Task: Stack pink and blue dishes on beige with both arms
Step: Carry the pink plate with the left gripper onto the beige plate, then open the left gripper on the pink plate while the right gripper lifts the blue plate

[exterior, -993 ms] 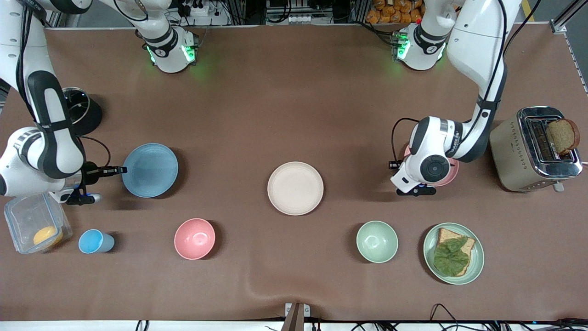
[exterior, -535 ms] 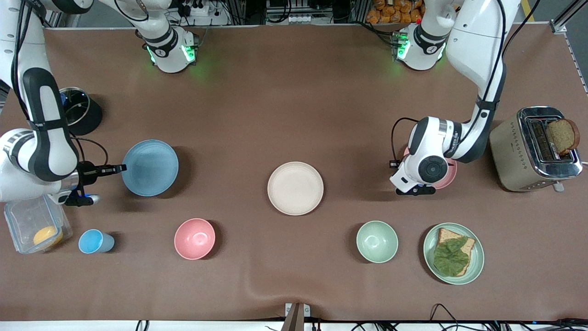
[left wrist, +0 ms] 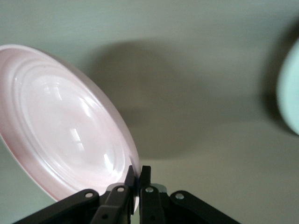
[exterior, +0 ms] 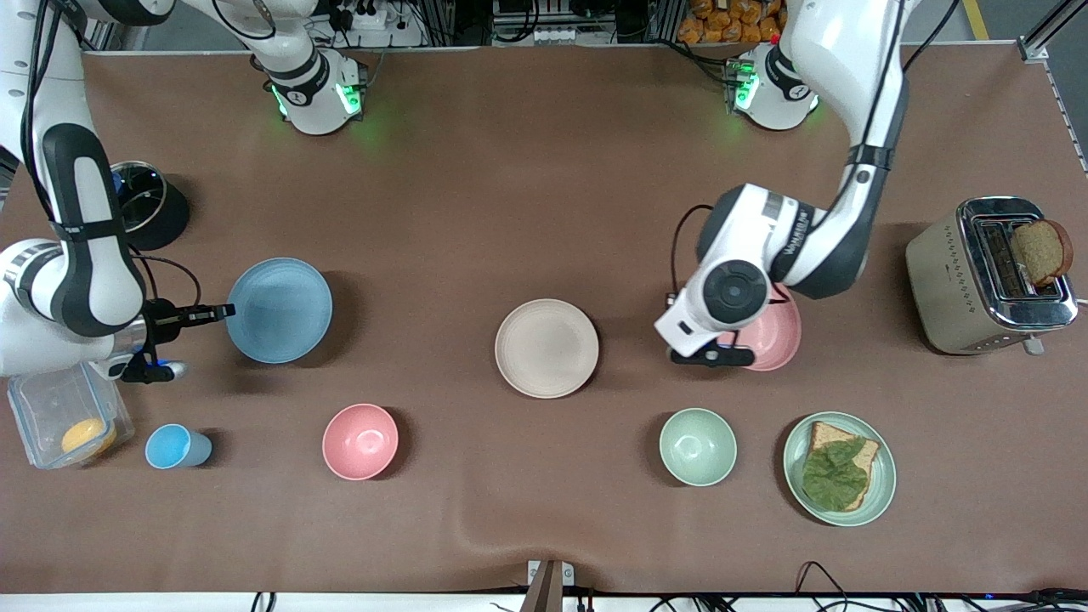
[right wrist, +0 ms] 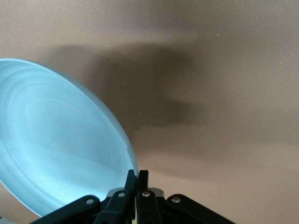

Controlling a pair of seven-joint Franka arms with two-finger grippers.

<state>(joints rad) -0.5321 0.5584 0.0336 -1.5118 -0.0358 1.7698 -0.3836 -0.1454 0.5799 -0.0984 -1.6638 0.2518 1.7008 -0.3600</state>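
The beige plate (exterior: pixel 546 348) lies flat at the table's middle. My right gripper (exterior: pixel 223 312) is shut on the rim of the blue plate (exterior: pixel 279 310), which hangs tilted just above the table toward the right arm's end; the right wrist view shows the blue plate (right wrist: pixel 56 140) pinched in that gripper (right wrist: pixel 137 176). My left gripper (exterior: pixel 741 355) is shut on the rim of the pink plate (exterior: pixel 773 331), lifted and partly hidden under the left arm's wrist. The left wrist view shows the pink plate (left wrist: pixel 60 126) clamped in the gripper (left wrist: pixel 139 172).
Nearer the front camera stand a blue cup (exterior: pixel 174 447), a pink bowl (exterior: pixel 360 441), a green bowl (exterior: pixel 698 446) and a green plate with bread and leaf (exterior: pixel 840 468). A toaster (exterior: pixel 990 274) stands at the left arm's end. A clear box (exterior: pixel 64 421) and a black pot (exterior: pixel 149 204) sit by the right arm.
The left arm has carried the pink plate up and toward the beige plate. The right arm lifted the blue plate slightly, then held still.
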